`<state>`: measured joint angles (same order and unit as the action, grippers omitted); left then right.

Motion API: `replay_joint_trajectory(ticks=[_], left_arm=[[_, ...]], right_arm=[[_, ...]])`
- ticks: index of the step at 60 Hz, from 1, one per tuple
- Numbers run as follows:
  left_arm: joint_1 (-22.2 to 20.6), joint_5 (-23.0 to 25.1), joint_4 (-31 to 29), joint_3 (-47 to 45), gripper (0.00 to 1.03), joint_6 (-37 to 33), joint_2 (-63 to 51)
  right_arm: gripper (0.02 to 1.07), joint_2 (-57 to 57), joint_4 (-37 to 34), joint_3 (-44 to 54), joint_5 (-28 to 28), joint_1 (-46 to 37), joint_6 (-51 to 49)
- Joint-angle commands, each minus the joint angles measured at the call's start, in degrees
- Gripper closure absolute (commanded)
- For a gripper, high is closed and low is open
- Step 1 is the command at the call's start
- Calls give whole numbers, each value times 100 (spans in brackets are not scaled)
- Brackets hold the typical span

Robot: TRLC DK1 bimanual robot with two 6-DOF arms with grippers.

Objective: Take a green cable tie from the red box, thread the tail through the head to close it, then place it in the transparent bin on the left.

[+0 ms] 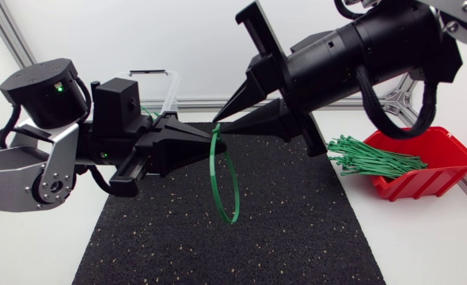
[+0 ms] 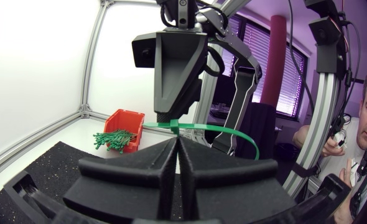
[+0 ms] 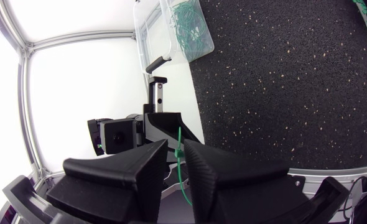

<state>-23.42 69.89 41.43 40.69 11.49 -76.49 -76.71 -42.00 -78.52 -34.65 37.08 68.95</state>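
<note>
Left matte black wedge-fingered gripper (image 1: 218,144): fingers pressed together over the black speckled rubber mat (image 1: 297,229), tips at the thin green plastic cable tie (image 1: 213,166), possibly pinching its strap. Behind that arm, transparent plastic bin (image 3: 196,55) with green ties inside. Tie closed into a slim loop, hanging in mid-air. Right matte black gripper (image 1: 220,124): fingers parted at the tie's head. Farther right, red plastic box (image 1: 447,150) heaped with loose green ties (image 1: 372,156).
</note>
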Motion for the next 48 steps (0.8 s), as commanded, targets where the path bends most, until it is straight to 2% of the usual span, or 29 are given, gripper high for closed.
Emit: replay_joint_trajectory(ticks=[1, 13, 17, 21, 24, 30, 48], left_arm=[[-31, 60, 49, 106, 100, -111, -86], [-40, 60, 49, 115, 100, -111, -24], [-49, 60, 49, 106, 100, -111, 2], [-49, 51, 49, 106, 100, -111, 2], [-57, 51, 41, 106, 100, -111, 2], [-75, 42, 41, 97, 100, -111, 29], [-145, 16, 41, 53, 100, -270, -6]], right_arm=[[81, 68, 7, 91, -6, 54, -66], [81, 59, 7, 118, 3, 80, -57], [90, 59, 7, 118, 64, 89, -66], [92, 59, 16, 118, 82, 89, -66], [98, 59, 16, 109, 143, 89, -66], [101, 59, 16, 118, 178, 89, -74], [101, 68, -98, 118, 213, 115, -145]])
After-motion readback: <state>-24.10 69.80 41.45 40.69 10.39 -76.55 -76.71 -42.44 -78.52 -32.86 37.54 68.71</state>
